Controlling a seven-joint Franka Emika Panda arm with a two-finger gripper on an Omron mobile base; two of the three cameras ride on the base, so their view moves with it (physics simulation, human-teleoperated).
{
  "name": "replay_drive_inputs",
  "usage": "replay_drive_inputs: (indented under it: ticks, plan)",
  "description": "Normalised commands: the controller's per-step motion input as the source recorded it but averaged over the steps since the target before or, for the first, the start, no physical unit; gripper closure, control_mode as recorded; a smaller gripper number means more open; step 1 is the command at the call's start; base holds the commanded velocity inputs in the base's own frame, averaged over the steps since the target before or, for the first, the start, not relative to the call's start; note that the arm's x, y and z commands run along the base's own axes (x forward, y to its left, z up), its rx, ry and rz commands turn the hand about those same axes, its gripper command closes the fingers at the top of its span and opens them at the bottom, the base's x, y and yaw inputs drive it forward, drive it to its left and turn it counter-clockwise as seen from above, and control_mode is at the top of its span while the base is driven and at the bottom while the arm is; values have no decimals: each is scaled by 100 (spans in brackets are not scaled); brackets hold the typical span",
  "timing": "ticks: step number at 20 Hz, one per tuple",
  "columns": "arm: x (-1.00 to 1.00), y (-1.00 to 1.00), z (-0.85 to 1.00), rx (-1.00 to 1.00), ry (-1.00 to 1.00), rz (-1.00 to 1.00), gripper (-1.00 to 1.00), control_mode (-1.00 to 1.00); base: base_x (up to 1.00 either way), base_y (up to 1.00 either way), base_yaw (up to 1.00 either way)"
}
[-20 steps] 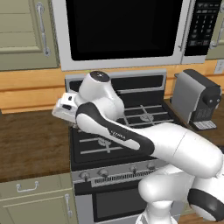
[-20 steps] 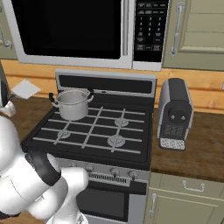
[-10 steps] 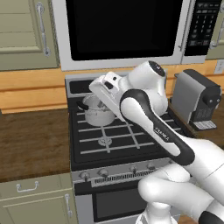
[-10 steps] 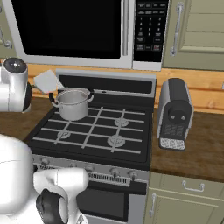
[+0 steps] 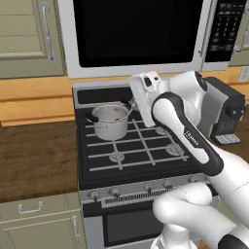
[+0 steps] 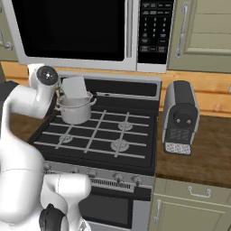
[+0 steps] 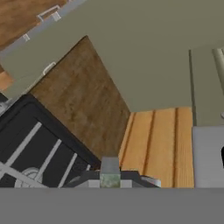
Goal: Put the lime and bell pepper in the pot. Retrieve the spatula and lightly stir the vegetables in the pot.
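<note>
The steel pot (image 5: 111, 121) (image 6: 74, 111) stands on the stove's back left burner. A bit of red, the bell pepper (image 5: 116, 118), shows inside it. The lime is hidden. My gripper (image 5: 146, 83) (image 7: 110, 180) is up in front of the pot, shut on the spatula's thin grey handle (image 7: 109, 169). The spatula's flat white blade (image 5: 144, 107) (image 6: 74, 86) hangs tilted just above the pot's rim, at its right side in the left base view.
A dark grey coffee machine (image 5: 224, 113) (image 6: 180, 116) sits on the wooden counter right of the stove. The microwave (image 5: 136, 34) hangs low above the burners. More wooden counter (image 5: 39, 151) lies to the left, with cabinets above.
The arm has swung from left of the stove to the right, carrying the spatula; its blade went from beside the stove to just over the pot.
</note>
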Motion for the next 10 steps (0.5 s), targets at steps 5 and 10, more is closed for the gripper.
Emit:
replay_drive_inputs:
  ticks: [5, 10]
  plan:
    - [65, -32, 25, 32, 21, -31, 100, -100, 0, 0, 0]
    - [69, -4, 0, 39, 21, -16, 100, -100, 0, 0, 0]
